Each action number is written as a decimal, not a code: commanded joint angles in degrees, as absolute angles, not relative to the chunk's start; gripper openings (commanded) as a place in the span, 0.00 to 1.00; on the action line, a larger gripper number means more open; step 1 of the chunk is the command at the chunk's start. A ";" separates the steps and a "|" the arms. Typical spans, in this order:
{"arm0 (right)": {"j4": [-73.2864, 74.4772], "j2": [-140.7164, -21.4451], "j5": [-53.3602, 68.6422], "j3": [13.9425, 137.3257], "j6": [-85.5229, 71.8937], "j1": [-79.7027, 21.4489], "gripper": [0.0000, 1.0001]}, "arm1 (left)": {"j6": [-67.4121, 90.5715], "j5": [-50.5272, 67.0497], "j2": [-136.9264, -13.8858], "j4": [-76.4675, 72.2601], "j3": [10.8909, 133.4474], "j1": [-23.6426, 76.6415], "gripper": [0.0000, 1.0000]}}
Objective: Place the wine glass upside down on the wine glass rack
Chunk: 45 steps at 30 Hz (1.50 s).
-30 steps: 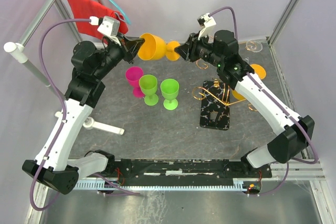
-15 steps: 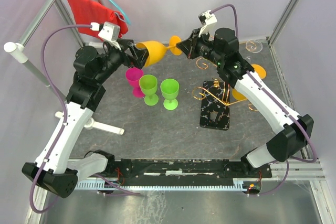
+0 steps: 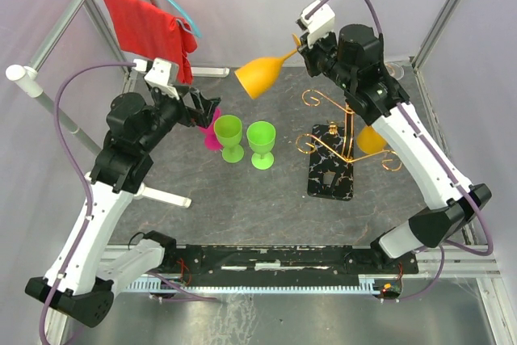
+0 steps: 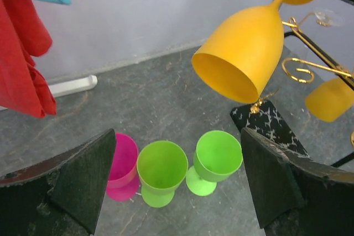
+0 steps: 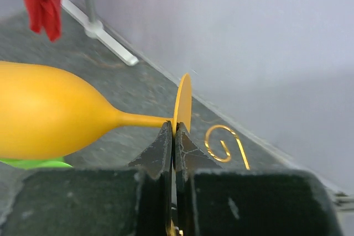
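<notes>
Top external: right pincer (image 3: 300,44) clenched on the foot of the orange wine glass (image 3: 260,76) — bowl slanting left, away from the wine glass rack (image 3: 329,175); left pincer (image 3: 208,111) spread, empty.

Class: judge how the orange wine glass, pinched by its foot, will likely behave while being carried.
The orange wine glass looks like stiff matte plastic, so probably light and not fragile. The right fingers pinch only its thin foot rim, bowl hanging far out, so it may pivot or slip if swung.
</notes>
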<state>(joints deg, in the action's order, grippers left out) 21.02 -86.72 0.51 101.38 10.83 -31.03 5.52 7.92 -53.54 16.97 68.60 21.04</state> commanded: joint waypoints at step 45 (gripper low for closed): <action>-3.86 -73.58 15.59 82.27 50.28 -46.29 0.01 | 5.40 41.58 -73.68 14.41 82.55 21.25 0.53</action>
<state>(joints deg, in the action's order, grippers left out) 0.43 -75.90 17.02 81.73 48.40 -45.56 8.32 41.10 -73.63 14.22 82.11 21.04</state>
